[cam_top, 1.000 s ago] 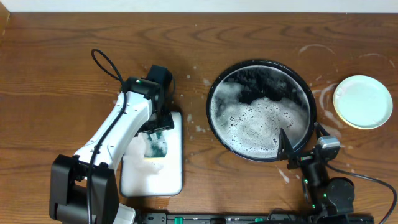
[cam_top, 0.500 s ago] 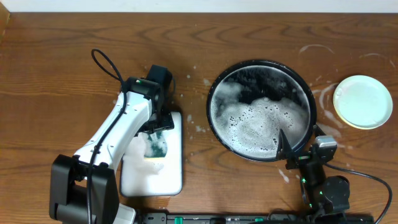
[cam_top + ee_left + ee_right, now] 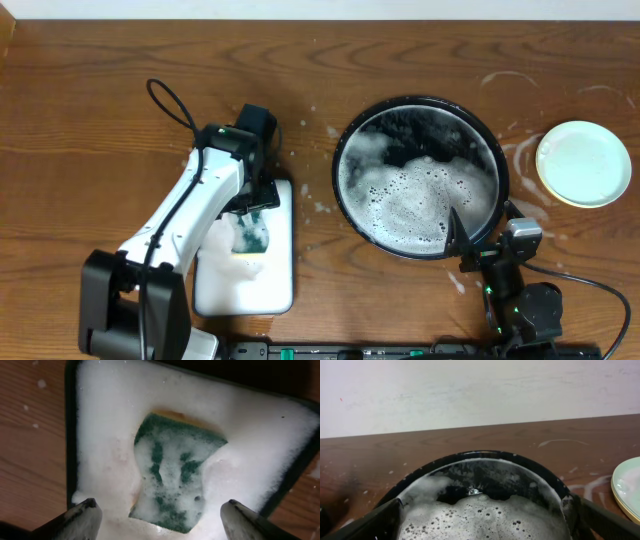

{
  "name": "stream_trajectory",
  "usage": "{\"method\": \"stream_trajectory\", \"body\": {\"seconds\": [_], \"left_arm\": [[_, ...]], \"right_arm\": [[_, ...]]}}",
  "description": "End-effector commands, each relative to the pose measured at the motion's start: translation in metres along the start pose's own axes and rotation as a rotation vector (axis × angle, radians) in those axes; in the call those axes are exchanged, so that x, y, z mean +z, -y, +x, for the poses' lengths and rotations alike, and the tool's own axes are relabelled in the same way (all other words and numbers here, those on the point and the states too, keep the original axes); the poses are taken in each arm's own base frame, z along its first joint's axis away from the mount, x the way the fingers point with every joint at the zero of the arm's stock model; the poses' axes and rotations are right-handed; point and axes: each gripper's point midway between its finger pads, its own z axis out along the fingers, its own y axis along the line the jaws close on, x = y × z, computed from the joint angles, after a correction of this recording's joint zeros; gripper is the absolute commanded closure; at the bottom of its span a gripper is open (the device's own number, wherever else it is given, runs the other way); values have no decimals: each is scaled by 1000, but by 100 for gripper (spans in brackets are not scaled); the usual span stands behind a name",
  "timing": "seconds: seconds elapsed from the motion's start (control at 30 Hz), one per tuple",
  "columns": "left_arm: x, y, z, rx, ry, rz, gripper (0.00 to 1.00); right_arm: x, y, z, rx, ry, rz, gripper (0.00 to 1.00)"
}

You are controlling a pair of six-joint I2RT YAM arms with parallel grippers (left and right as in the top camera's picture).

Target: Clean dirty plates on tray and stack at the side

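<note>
The black tray (image 3: 420, 99) lies right of centre, its floor partly covered with white foam; no plate shows on it. A pale mint plate (image 3: 584, 163) lies at the far right, with a yellow rim showing under it. In the right wrist view the tray (image 3: 485, 453) fills the middle and the plate (image 3: 627, 485) sits at the right edge. My right gripper (image 3: 480, 214) is open and empty at the tray's near rim, its fingers (image 3: 370, 525) spread either side of the foam. My left gripper (image 3: 250, 215) is open and empty just above the green sponge (image 3: 172, 475).
The dark-rimmed rectangular dish (image 3: 270, 290) stands at the left front, full of foam, with the sponge (image 3: 250, 238) in it. Wet streaks and foam flecks mark the table around the plate stack and beside the tray. The left arm's cable loops behind it.
The right arm's wrist has shifted very slightly to the left. The left arm, tray and plates have not moved.
</note>
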Motion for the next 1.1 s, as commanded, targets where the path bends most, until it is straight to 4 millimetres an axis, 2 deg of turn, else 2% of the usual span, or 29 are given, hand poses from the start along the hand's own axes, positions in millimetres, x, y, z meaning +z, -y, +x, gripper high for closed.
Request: {"method": "stream_trajectory", "body": {"seconds": [0.0, 0.1, 0.27, 0.33, 0.4, 0.47, 0.63, 0.83, 1.07], "left_arm": [[-38, -5, -3, -12, 126, 70, 18], [-77, -21, -13, -49, 306, 93, 18], [-145, -41, -18, -130, 605, 224, 18], [-164, -49, -21, -176, 710, 282, 18], [-174, -62, -21, -234, 804, 323, 18], [-175, -78, -17, -296, 897, 354, 18], [-158, -97, -2, -377, 1055, 421, 18], [-127, -108, 14, -437, 1208, 490, 18], [-96, -111, 16, -474, 1324, 523, 18]], "right_arm": [[0, -1, 0, 7, 1, 1, 1], [0, -1, 0, 7, 1, 1, 1], [0, -1, 0, 7, 1, 1, 1], [0, -1, 0, 7, 1, 1, 1], [0, -1, 0, 7, 1, 1, 1], [0, -1, 0, 7, 1, 1, 1], [0, -1, 0, 7, 1, 1, 1], [0, -1, 0, 7, 1, 1, 1], [0, -1, 0, 7, 1, 1, 1]]}}
